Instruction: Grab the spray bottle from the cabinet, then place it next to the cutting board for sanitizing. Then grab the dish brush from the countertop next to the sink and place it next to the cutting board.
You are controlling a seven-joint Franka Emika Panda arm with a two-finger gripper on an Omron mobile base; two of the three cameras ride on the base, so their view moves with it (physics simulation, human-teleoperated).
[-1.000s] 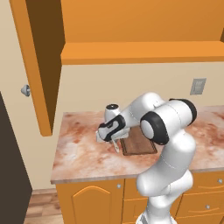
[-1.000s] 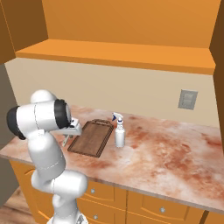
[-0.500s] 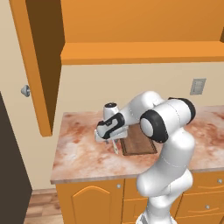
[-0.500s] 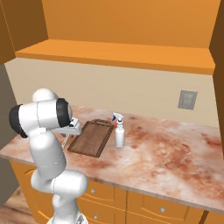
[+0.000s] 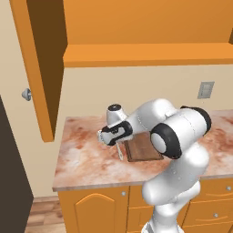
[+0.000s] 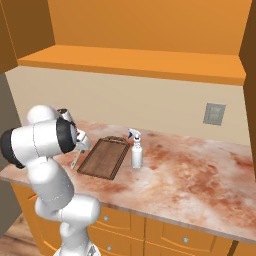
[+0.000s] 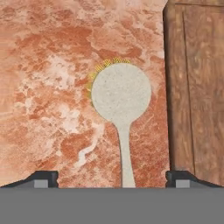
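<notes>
Cream-handled dish brush (image 7: 122,105) with a rounded pale head lies flat on the pinkish-red marbled stone counter (image 7: 48,87), handle running between the spread, empty fingers (image 7: 44,178). Just beside it lies the dark brown wooden cutting board (image 7: 197,83); the white spray bottle (image 6: 136,151) stands upright at the board's far side.

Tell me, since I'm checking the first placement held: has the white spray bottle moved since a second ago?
No. The small white plastic spray bottle with the blue-tipped nozzle stands upright where it was, just right of the dark brown wooden cutting board.
</notes>
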